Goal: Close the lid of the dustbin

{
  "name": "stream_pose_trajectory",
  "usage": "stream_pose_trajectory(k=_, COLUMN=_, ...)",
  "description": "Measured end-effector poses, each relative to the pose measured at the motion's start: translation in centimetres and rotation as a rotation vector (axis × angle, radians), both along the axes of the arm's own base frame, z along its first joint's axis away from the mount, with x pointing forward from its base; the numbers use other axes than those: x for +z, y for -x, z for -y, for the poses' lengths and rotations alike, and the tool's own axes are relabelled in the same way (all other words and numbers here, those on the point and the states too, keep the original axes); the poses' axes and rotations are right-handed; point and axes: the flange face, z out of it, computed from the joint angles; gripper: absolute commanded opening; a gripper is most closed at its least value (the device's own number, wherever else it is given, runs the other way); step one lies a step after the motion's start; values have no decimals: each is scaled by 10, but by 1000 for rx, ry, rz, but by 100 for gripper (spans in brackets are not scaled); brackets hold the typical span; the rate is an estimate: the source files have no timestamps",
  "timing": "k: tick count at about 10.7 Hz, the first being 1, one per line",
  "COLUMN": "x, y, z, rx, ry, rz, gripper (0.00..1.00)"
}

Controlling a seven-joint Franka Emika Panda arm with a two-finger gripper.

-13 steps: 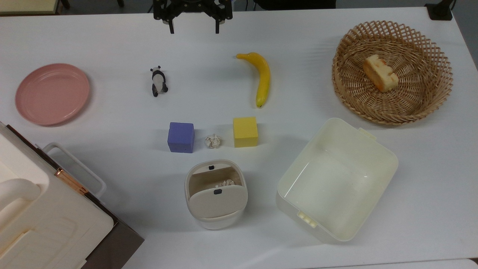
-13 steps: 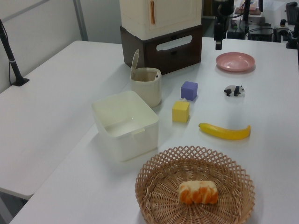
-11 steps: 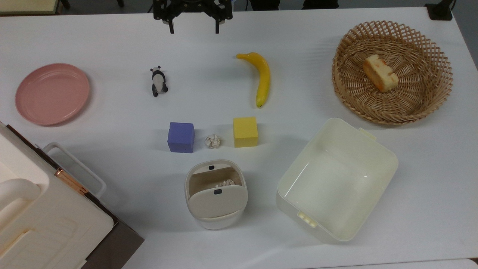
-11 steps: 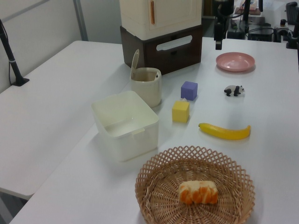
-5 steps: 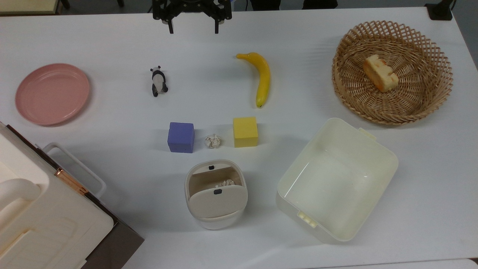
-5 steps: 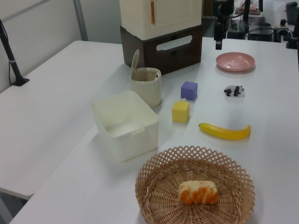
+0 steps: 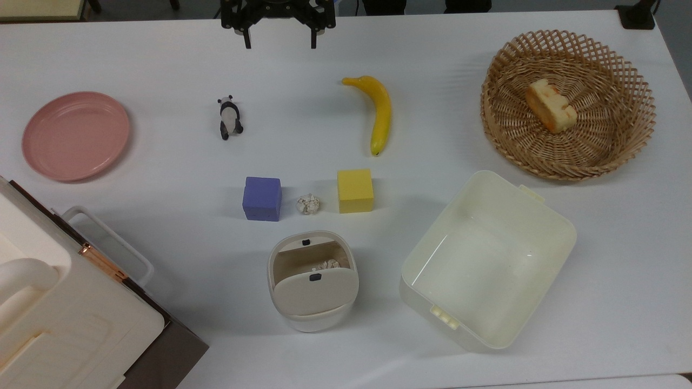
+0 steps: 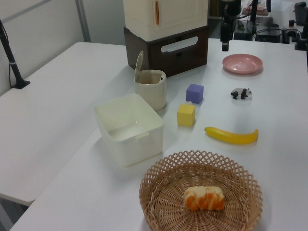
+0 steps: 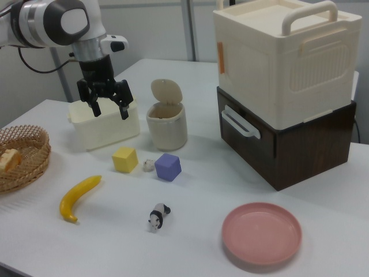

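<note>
Dustbin (image 7: 312, 281) lid (image 9: 166, 91) upright, unclosed; pincer (image 9: 106, 104) released, empty, raised well apart across table (image 7: 162, 162), beyond cubes.

gripper (image 7: 279, 42) sits just as close to the top view's upper edge as 1.2 s ago; no change visible.

A white table (image 7: 162, 335) carried a dustbin (image 7: 312, 281), tub (image 7: 486, 259), basket (image 7: 567, 102), banana (image 7: 380, 111), cubes and plate (image 7: 75, 135), all well clear of the gripper (image 7: 279, 35).
</note>
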Motion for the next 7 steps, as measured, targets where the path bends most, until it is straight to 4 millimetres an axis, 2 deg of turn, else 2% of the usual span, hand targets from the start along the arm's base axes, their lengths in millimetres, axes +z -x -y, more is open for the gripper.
stream_pose_trajectory(k=5, x=0, y=0, z=0, rx=0, ry=0, rz=0, gripper=0)
stream_pose_trajectory(k=7, x=-1, y=0, z=0, rx=0, ry=0, rz=-2, gripper=0)
